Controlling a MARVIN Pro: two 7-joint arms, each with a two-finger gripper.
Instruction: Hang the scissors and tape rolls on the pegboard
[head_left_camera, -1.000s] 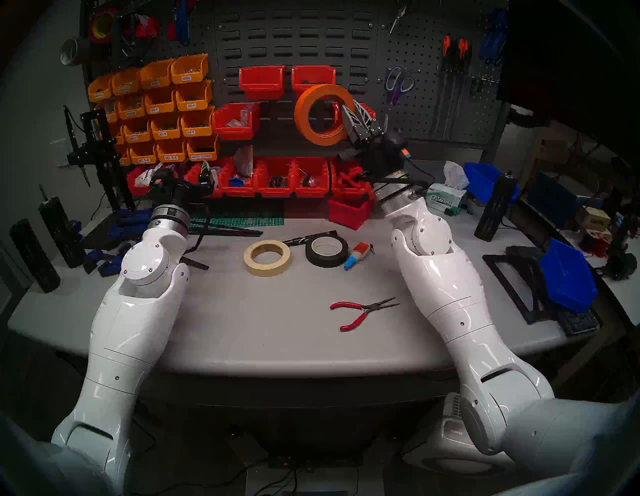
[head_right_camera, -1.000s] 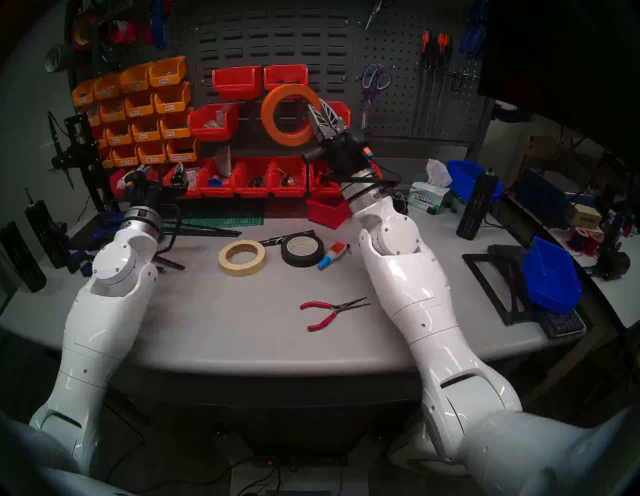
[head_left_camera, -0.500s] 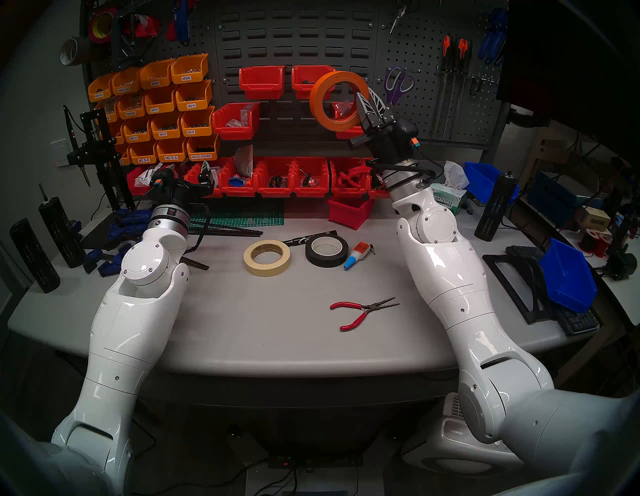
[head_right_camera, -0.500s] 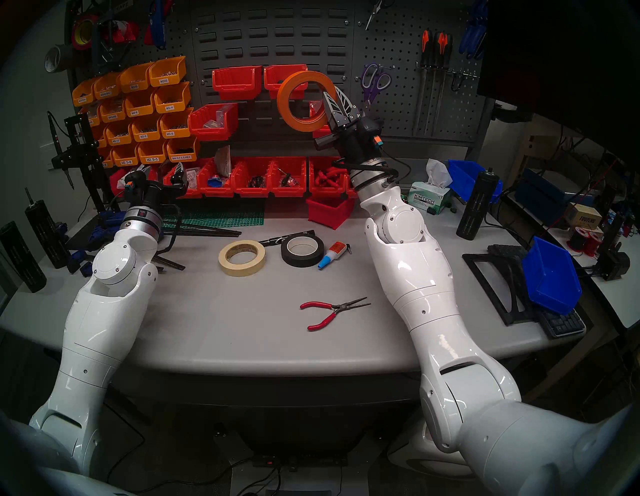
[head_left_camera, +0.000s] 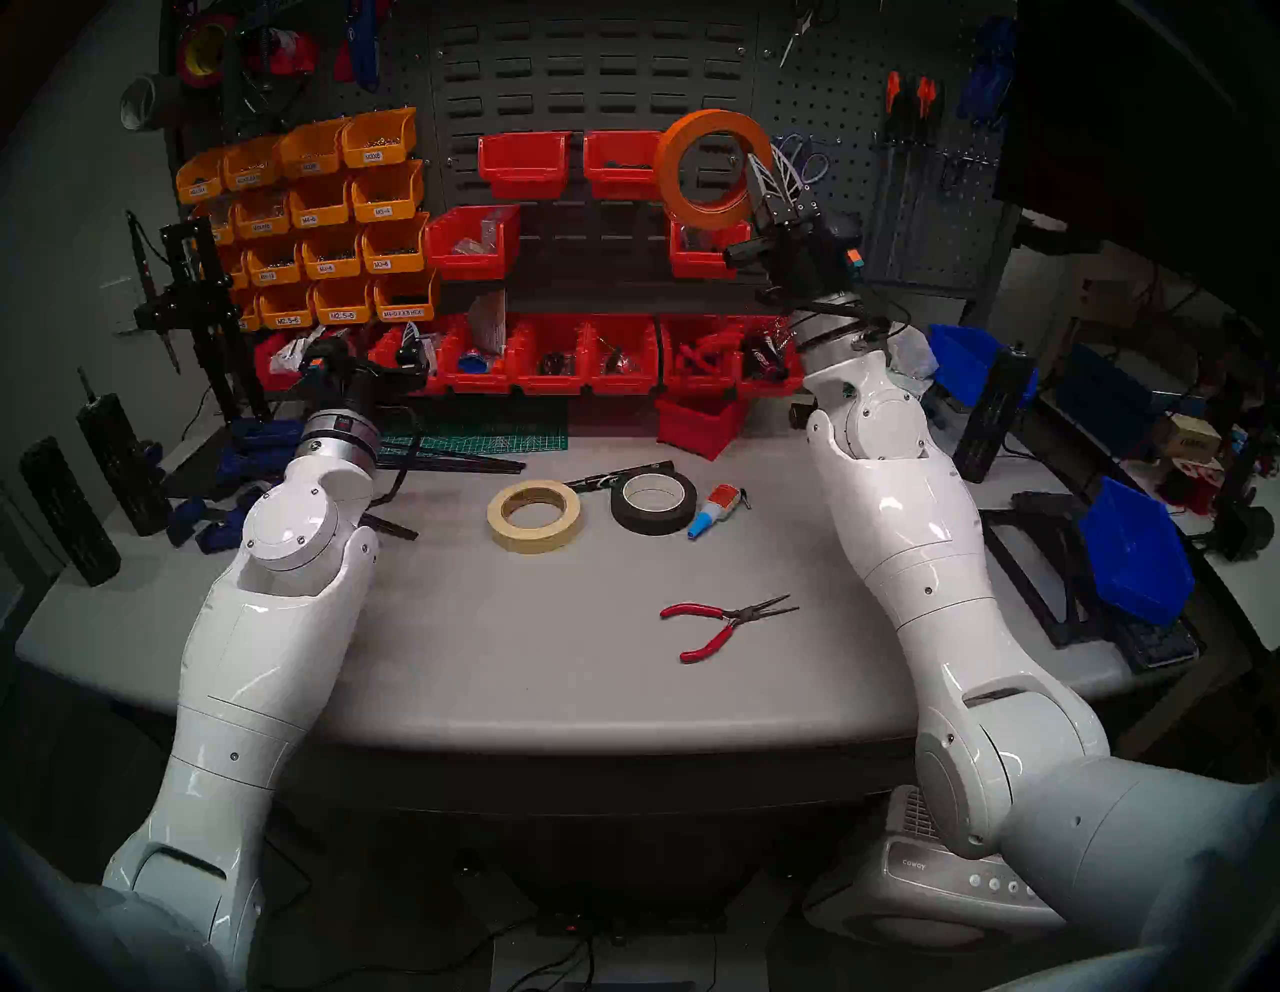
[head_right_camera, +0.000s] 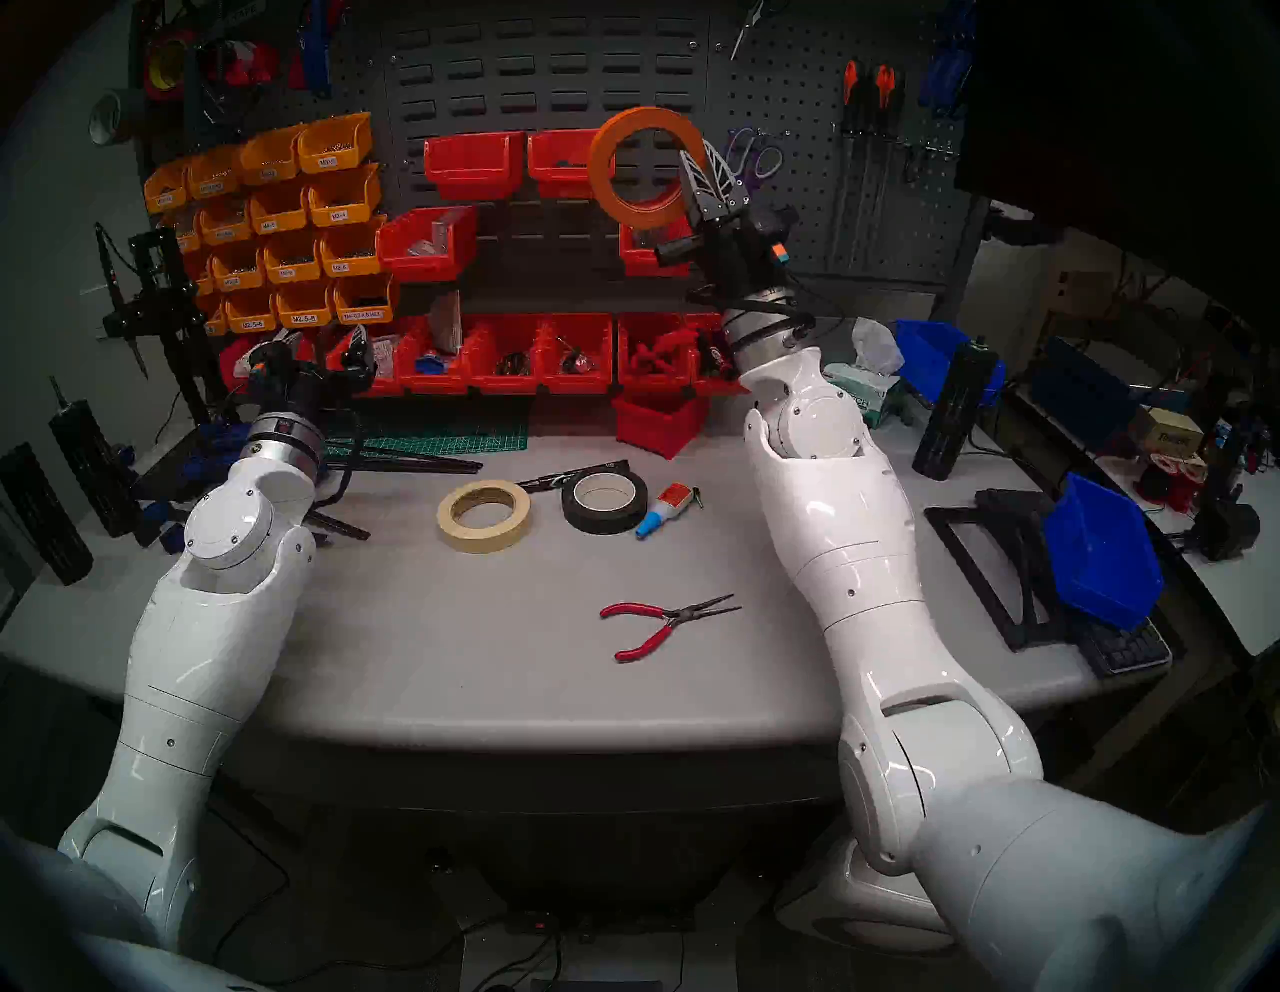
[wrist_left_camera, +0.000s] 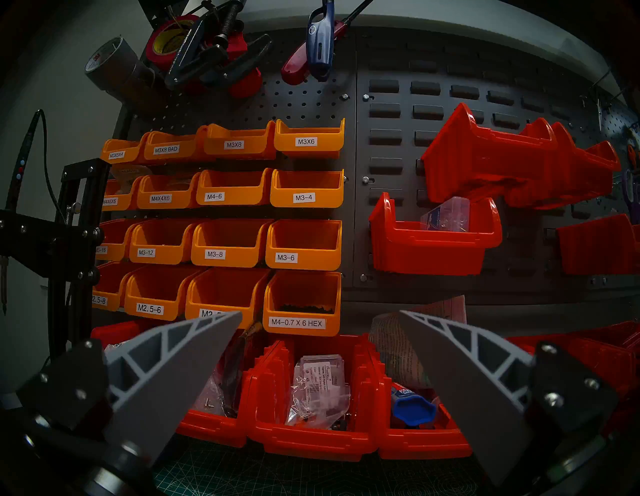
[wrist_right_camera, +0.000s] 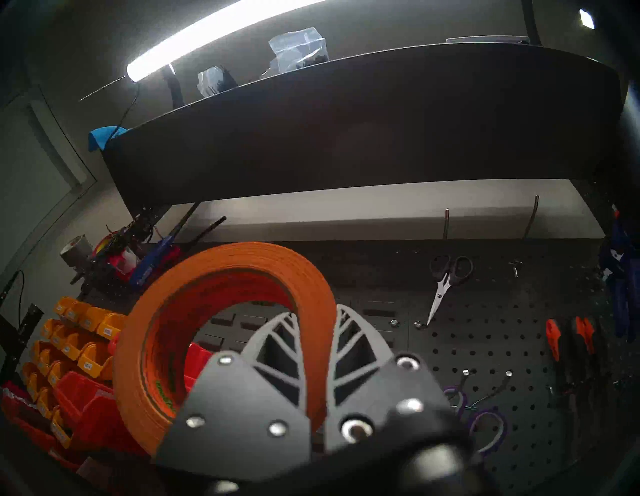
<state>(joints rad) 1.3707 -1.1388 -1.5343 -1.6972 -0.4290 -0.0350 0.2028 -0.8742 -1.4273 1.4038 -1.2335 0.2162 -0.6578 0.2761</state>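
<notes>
Right pincer (head_left_camera: 774, 173) clamped on the orange roll's (head_left_camera: 713, 163) rim, roll upright and high, the pegboard's (head_left_camera: 852, 228) bare hooks (wrist_right_camera: 498, 388) just right of it by the scissors (head_left_camera: 803, 163), left pincer (wrist_left_camera: 318, 346) open, empty.

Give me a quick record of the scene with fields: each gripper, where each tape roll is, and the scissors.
right gripper: shut on orange tape roll, raised before the pegboard
left gripper: open, empty, facing the bins
cream tape roll: flat on table
black tape roll: flat on table, right of the cream one
scissors: hanging on pegboard
</notes>
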